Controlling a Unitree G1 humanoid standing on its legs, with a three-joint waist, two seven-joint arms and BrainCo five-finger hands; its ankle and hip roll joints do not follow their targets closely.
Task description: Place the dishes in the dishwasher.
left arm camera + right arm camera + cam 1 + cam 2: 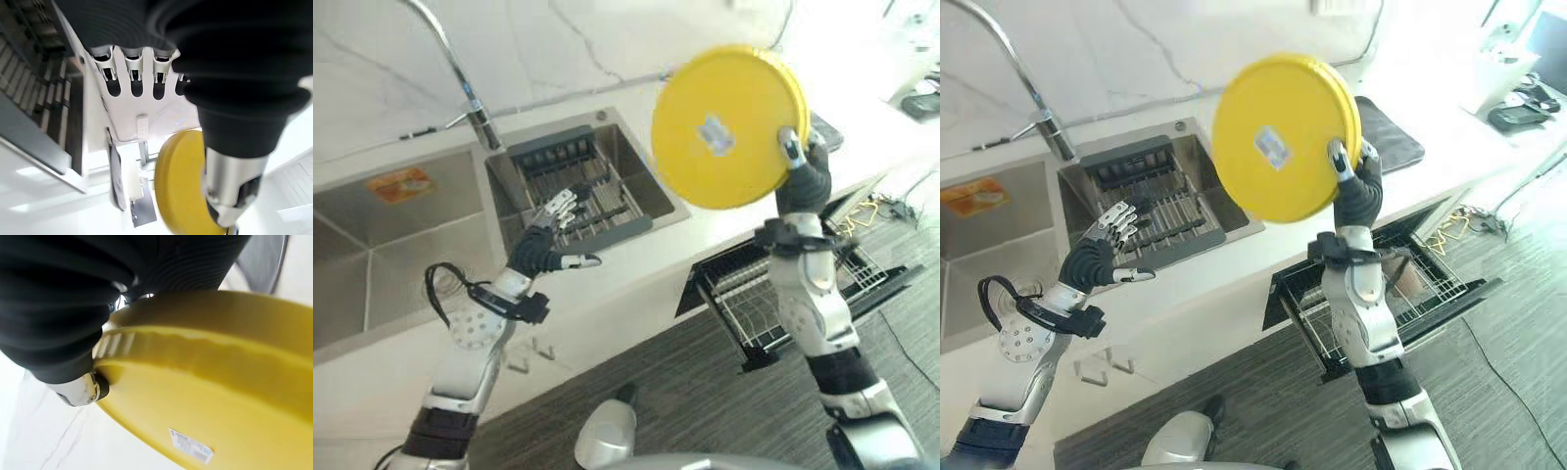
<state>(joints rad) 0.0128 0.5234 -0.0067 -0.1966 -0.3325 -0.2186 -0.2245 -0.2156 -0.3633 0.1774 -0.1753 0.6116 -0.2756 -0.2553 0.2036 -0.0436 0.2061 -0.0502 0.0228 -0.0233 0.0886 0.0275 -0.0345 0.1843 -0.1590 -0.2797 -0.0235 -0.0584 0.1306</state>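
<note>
My right hand [803, 176] is raised above the counter and shut on the rim of a yellow plate [729, 127], held upright with its underside and a small sticker facing me. The same yellow plate [210, 396] fills the right wrist view, and the thumb [80, 389] presses its underside. My left hand [551, 240] hovers open over the front edge of the sink [636, 157], fingers spread, holding nothing. A dark drying rack [578, 191] sits inside that sink. Below the counter at the right, the dishwasher [901, 279] has its wire rack [754, 304] pulled out.
A tall curved faucet [460, 78] stands behind the sink. A second basin [372, 245] lies at the left with an orange label [401, 183] on it. A dark mat [1391, 132] lies on the counter behind the plate. Dark wood floor runs below.
</note>
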